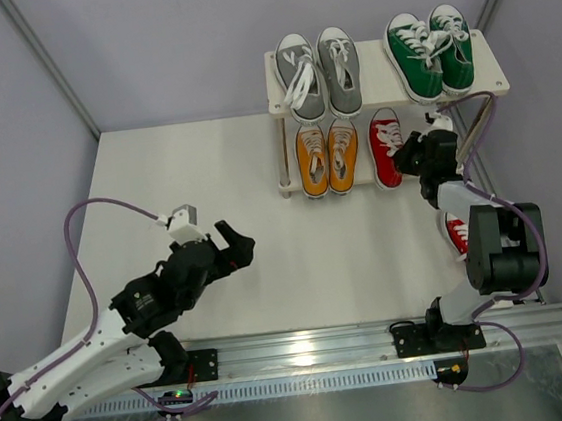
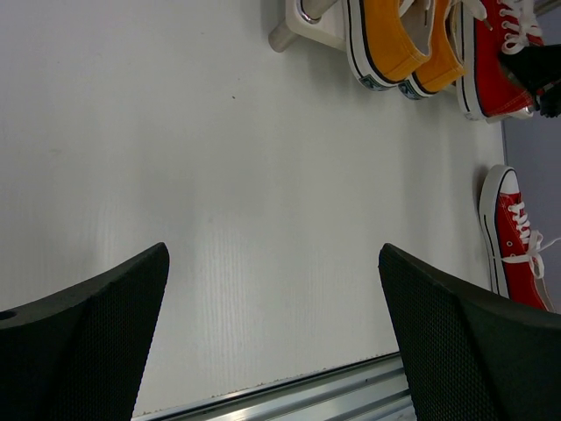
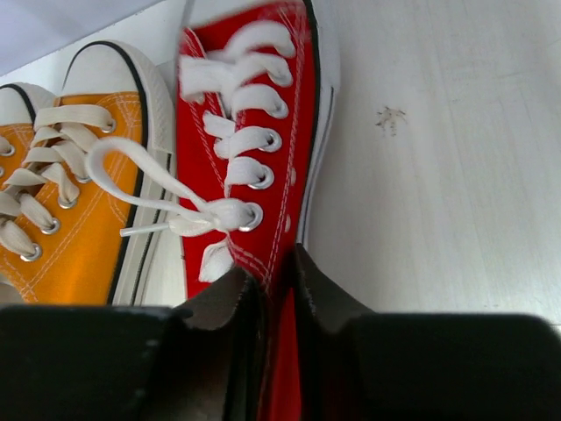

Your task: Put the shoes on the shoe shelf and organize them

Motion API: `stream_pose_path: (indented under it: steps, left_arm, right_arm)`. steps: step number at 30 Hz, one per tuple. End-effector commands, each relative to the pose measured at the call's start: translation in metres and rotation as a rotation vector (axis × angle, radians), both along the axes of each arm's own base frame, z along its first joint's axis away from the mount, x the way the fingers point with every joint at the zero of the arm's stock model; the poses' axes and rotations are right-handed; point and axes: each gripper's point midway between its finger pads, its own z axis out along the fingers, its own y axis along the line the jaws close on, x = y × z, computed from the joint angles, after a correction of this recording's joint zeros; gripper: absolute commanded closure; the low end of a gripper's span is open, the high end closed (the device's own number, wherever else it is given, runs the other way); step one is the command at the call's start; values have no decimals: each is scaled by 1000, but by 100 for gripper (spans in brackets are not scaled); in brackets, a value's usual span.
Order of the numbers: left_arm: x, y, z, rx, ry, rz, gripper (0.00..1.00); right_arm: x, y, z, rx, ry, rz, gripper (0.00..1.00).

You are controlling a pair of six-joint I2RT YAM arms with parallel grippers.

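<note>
The shoe shelf (image 1: 375,72) stands at the back right. A grey pair (image 1: 319,74) and a green pair (image 1: 430,52) sit on its top board. An orange pair (image 1: 328,160) and one red shoe (image 1: 386,144) sit on the lower tier. My right gripper (image 1: 418,156) is shut on that red shoe (image 3: 254,132), pinching its side wall near the heel opening (image 3: 273,263), with an orange shoe (image 3: 88,219) beside it. A second red shoe (image 1: 456,232) lies on the table, partly hidden by the right arm. My left gripper (image 1: 239,245) is open and empty above the table (image 2: 273,254).
The left wrist view shows a shelf post (image 2: 298,22), the orange heels (image 2: 394,39), the shelved red shoe (image 2: 495,61) and the loose red shoe (image 2: 513,241). A metal rail (image 1: 376,346) runs along the near edge. Grey walls close in both sides.
</note>
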Motion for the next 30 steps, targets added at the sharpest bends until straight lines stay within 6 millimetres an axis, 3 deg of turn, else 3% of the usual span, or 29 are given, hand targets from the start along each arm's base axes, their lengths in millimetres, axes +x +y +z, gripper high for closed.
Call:
stream_pose_path:
  steps: [1,6,9,10,11,14,15,16,18,19,20,21,22,24,26,28,30]
  left_arm:
    - [4,-2,22,-60,-51,1,0]
    - [2,4,22,-69,-54,13,0]
    - [0,7,22,-73,-56,17,0]
    - [0,7,23,-75,-57,17,0]
    - [-1,8,23,-79,-58,18,0]
    - [-2,9,23,-86,-59,14,0]
    - [-2,9,23,-87,-59,14,0]
    - [-3,8,22,-88,-56,9,0]
    - [-4,8,23,-96,-57,2,0]
    - [-5,7,22,-96,-55,-4,0]
    - [-6,5,22,-101,-54,-14,0]
    - [-6,4,21,-99,-50,-20,0]
    - [-6,3,20,-99,-49,-25,0]
    - [-8,-2,21,-115,-47,-48,0]
    - [-10,-6,18,-120,-37,-67,1]
    - [-12,-14,18,-135,-31,-98,1]
    - [-15,-21,19,-149,-23,-135,1]
  right_arm:
    - [22,13,61,-27,-192,54,75]
    - [15,19,64,-11,-199,45,53]
    - [8,18,68,-8,-208,25,47]
    - [6,14,70,-14,-212,1,42]
    - [2,12,71,-18,-214,-19,25]
    - [-19,-4,78,-51,-227,-118,13]
    - [-30,-9,72,-67,-212,-144,4]
    - [-41,-15,87,-83,-244,-176,0]
    - [-62,-30,82,-122,-209,-252,0]
    - [-74,-33,97,-141,-233,-264,0]
    - [-87,-35,82,-158,-154,-269,0]
    - [-98,-49,85,-179,-122,-353,0]
    - [-121,-54,65,-182,2,-394,0]
    - [-152,-79,72,-210,65,-569,0]
    - [-194,-93,50,-225,232,-707,0]
    - [-223,-106,36,-289,348,-808,0]
    - [-233,-110,15,-288,462,-872,0]
